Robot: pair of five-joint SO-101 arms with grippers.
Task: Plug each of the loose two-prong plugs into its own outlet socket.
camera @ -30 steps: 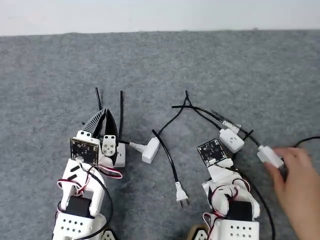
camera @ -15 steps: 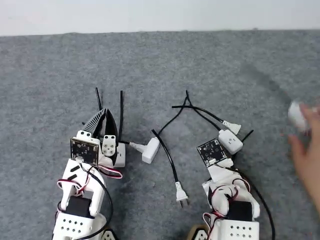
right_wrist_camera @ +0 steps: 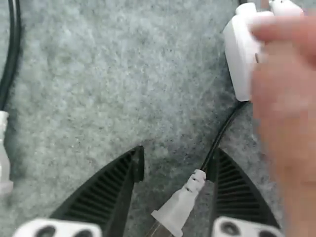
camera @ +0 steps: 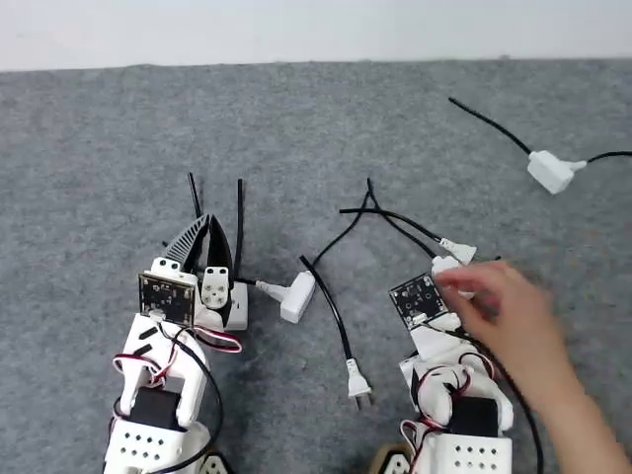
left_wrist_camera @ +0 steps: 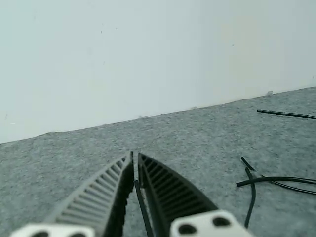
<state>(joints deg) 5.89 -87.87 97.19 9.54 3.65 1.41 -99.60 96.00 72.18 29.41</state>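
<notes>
A white socket [camera: 296, 296] with a plug pushed into it lies just right of my left gripper [camera: 212, 237], which is shut; a thin black cord shows in the slit between its fingers [left_wrist_camera: 163, 192]. A loose white two-prong plug [camera: 357, 380] lies between the arms. My right gripper [right_wrist_camera: 177, 157] is open over the carpet, with a white plug end [right_wrist_camera: 178, 210] and its black cord lying between the fingers. A person's hand [camera: 509, 311] rests on a second white socket [camera: 446, 265] just beyond it; that socket [right_wrist_camera: 241, 54] and the hand [right_wrist_camera: 284, 103] also show in the right wrist view.
A third white socket [camera: 550, 170] with black cords lies at the far right back. Black cords [camera: 370, 212] cross in the middle of the grey carpet. Another plug [right_wrist_camera: 4, 163] on a black cord sits at the right wrist view's edge. A white wall [left_wrist_camera: 148, 59] stands behind.
The hand carried a white socket from beside the right arm to the far right back, let it go, then came back onto the socket by the right gripper. Both arms stayed still.
</notes>
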